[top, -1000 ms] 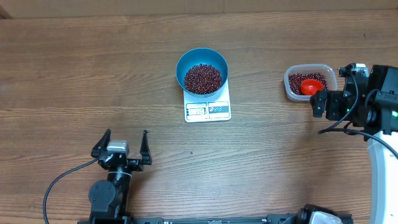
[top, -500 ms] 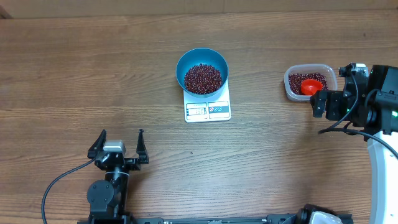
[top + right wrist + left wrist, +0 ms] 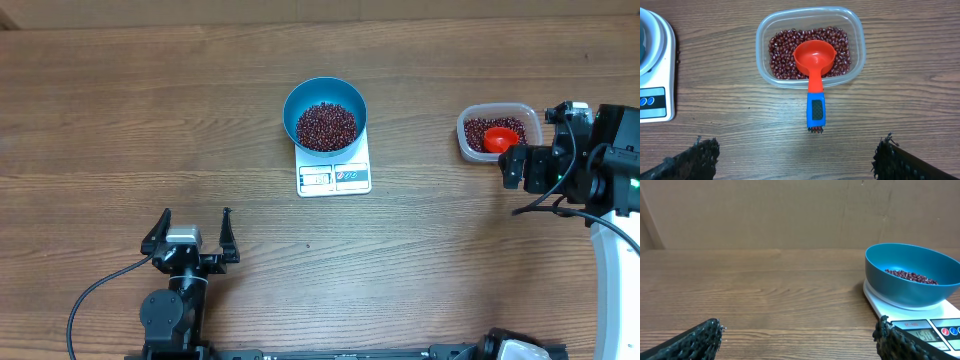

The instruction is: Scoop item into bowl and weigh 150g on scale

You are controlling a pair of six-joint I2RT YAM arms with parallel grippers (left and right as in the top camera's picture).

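The left gripper (image 3: 196, 216) sits near the front edge of the table (image 3: 120, 100), its two fingers spread wide with nothing between them. The blue bowl (image 3: 292, 108) stands on the white scale (image 3: 335, 177), ahead of this gripper and off to its right, well apart from it. A heap of red-brown beans (image 3: 325, 124) covers the bowl's bottom. The right gripper (image 3: 796, 147) also stands wide apart and empty. It faces a clear plastic tub (image 3: 762, 37) holding more beans (the same kind as in the bowl). A red scoop (image 3: 813, 56) rests with its cup on those beans, its blue handle reaching out over the tub's rim toward the gripper. The handle's end lies near the gap between the fingers and touches neither. The scale lies to this gripper's left, well apart from the tub.
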